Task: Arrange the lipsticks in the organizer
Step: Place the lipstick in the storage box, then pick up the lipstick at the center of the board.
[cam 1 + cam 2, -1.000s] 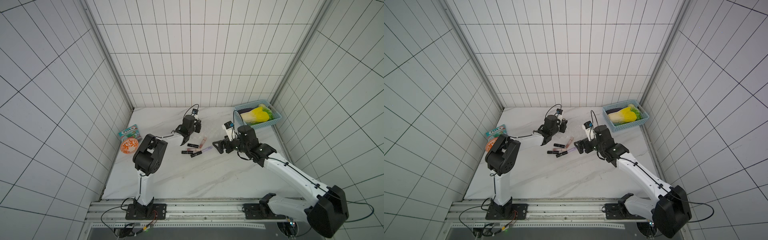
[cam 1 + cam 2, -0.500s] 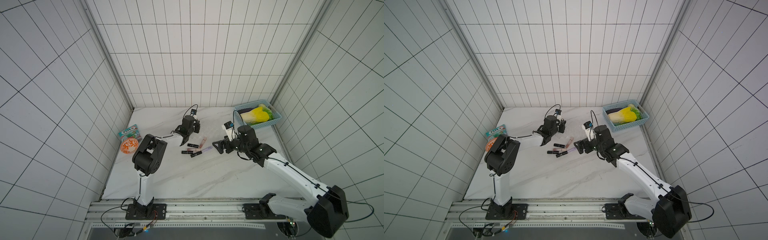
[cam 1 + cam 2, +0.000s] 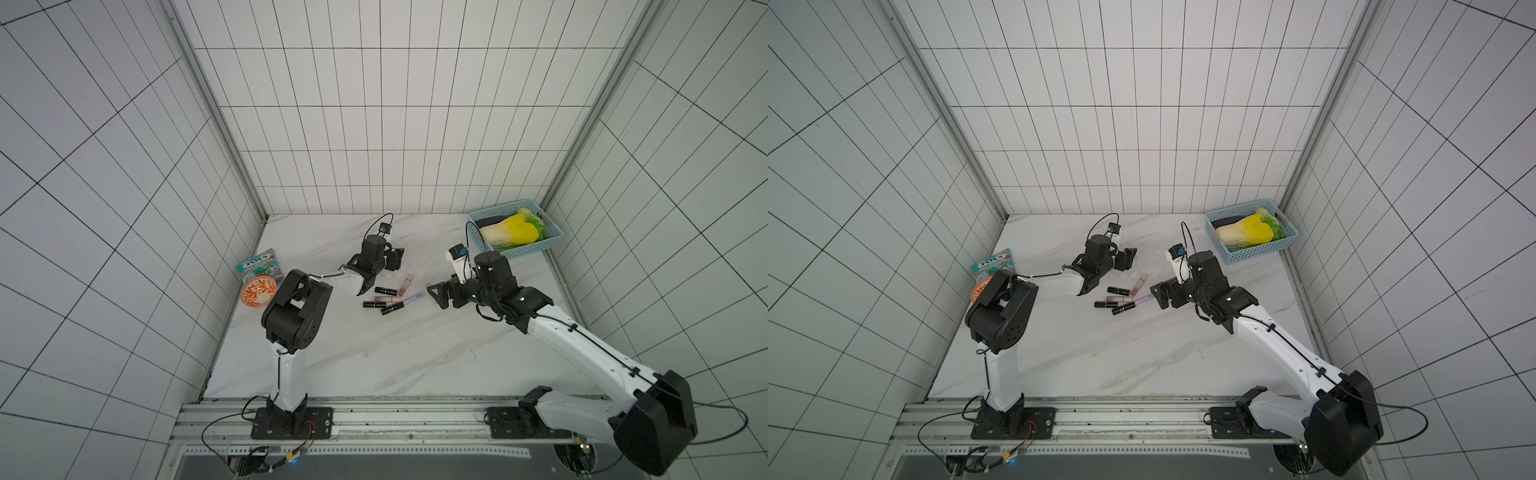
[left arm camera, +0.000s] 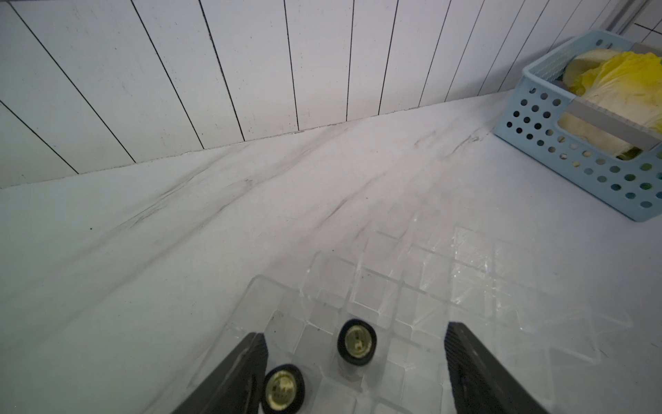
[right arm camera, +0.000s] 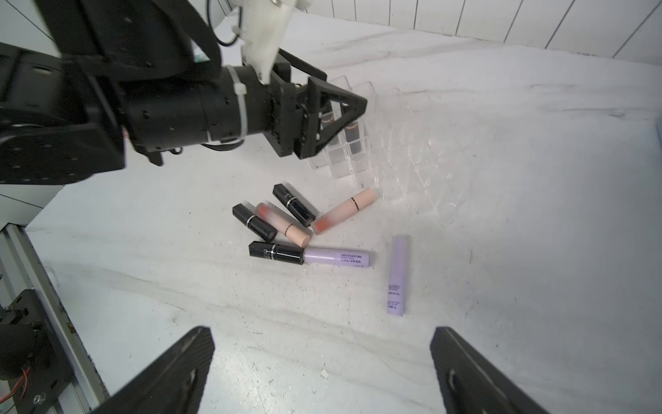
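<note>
On a white marble table (image 3: 374, 353), within tiled walls (image 3: 374, 124), the clear organizer (image 4: 430, 286) is barely visible; left gripper (image 4: 354, 331) and right gripper (image 5: 322, 333) both have jaws spread.

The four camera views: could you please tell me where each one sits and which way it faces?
Top views: high above the rail side, looking down on the table; both whole arms show.
Left wrist: on the left arm, looking past its open fingers over the organizer toward the back wall and blue basket.
Right wrist: on the right arm, looking past its open fingers at loose lipsticks and the left gripper.
Shared: both wrist views show the organizer.
</note>
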